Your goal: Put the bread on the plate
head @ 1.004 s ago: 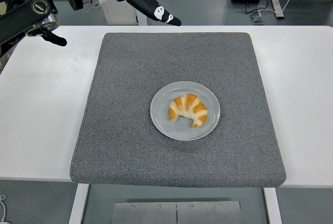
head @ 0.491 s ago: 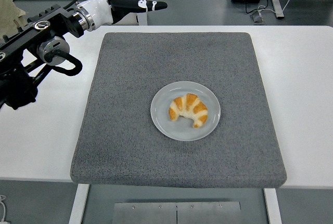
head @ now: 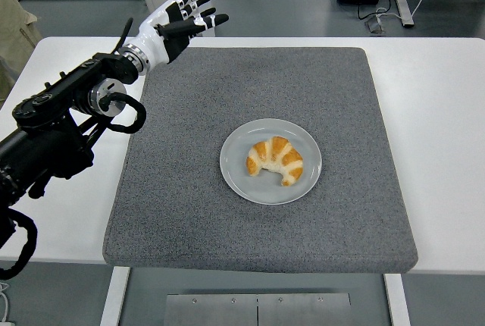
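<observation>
From my station, the golden-brown, crescent-shaped croissant [head: 274, 161] lies inside the round pale grey plate [head: 235, 174], which sits near the middle of the square grey felt mat [head: 189, 212] on the white table [head: 439, 129]. By my reading the placing is done. The black-and-white left hand [head: 180, 21] hovers over the mat's far-left corner, well apart from the plate — fingers spread, holding nothing. The right arm is out of view. What I'd do now is pull the left arm away high and outward — never across the plate — so nothing nudges the bread.
</observation>
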`<state>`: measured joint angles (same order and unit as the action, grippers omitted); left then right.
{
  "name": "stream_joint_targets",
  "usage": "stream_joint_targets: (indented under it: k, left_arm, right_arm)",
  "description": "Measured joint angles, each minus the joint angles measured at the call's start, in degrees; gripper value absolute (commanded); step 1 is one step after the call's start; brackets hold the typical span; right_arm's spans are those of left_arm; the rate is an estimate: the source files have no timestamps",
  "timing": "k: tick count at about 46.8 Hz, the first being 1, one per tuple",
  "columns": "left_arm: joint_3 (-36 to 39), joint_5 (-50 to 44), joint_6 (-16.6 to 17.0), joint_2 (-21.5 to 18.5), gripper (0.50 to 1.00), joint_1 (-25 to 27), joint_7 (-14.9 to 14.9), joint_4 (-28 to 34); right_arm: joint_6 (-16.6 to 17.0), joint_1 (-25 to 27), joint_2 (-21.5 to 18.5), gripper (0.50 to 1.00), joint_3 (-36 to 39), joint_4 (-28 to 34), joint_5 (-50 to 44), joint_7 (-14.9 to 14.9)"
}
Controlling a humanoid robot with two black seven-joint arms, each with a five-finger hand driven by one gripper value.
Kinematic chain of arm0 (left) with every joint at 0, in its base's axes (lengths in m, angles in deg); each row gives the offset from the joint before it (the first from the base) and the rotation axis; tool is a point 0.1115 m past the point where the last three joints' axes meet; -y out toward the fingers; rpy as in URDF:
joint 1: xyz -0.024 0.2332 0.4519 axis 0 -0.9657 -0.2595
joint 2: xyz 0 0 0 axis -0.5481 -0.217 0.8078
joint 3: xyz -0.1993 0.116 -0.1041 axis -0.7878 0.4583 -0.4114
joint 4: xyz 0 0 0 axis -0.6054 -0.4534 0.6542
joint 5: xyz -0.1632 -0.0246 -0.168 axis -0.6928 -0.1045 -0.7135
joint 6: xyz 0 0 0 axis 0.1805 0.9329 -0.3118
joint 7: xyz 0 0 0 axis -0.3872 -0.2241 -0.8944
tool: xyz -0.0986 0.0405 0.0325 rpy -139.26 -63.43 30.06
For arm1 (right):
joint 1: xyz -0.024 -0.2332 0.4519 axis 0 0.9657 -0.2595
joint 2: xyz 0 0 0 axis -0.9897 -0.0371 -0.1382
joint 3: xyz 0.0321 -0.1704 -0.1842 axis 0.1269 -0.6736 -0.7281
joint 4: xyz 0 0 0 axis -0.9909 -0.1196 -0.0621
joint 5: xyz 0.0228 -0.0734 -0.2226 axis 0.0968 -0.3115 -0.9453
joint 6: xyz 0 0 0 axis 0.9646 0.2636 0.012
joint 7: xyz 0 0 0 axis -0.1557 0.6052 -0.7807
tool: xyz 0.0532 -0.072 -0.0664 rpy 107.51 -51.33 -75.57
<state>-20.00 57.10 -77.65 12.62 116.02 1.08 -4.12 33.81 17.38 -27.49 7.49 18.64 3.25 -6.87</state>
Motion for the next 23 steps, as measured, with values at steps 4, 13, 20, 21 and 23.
stream_joint_targets:
  k: [4, 13, 20, 21, 23]
  left_arm:
    - [0.0, 0.0, 0.0, 1.8, 0.972, 0.0, 1.9, -3.5]
    - [0.1, -0.8, -0.1, 4.0, 0.972, 0.0, 4.1, -7.2]
    - [0.2, -2.1, -0.2, 5.4, 0.972, 0.0, 4.2, -10.3]
    - [0.1, -2.2, -0.2, 5.5, 0.974, 0.0, 4.2, -10.6]
    - [0.1, -2.7, -0.1, 5.7, 0.974, 0.0, 4.2, -11.0]
  right_arm:
    - [0.0, 0.0, 0.0, 1.0, 0.0, 0.0, 0.0, 0.0]
    - [0.0, 0.0, 0.0, 1.0, 0.0, 0.0, 0.0, 0.0]
    - [0.0, 0.0, 0.0, 1.0, 0.0, 0.0, 0.0, 0.0]
    - [0.0, 0.0, 0.0, 1.0, 0.0, 0.0, 0.0, 0.0]
    - [0.0, 0.0, 0.0, 1.0, 0.0, 0.0, 0.0, 0.0]
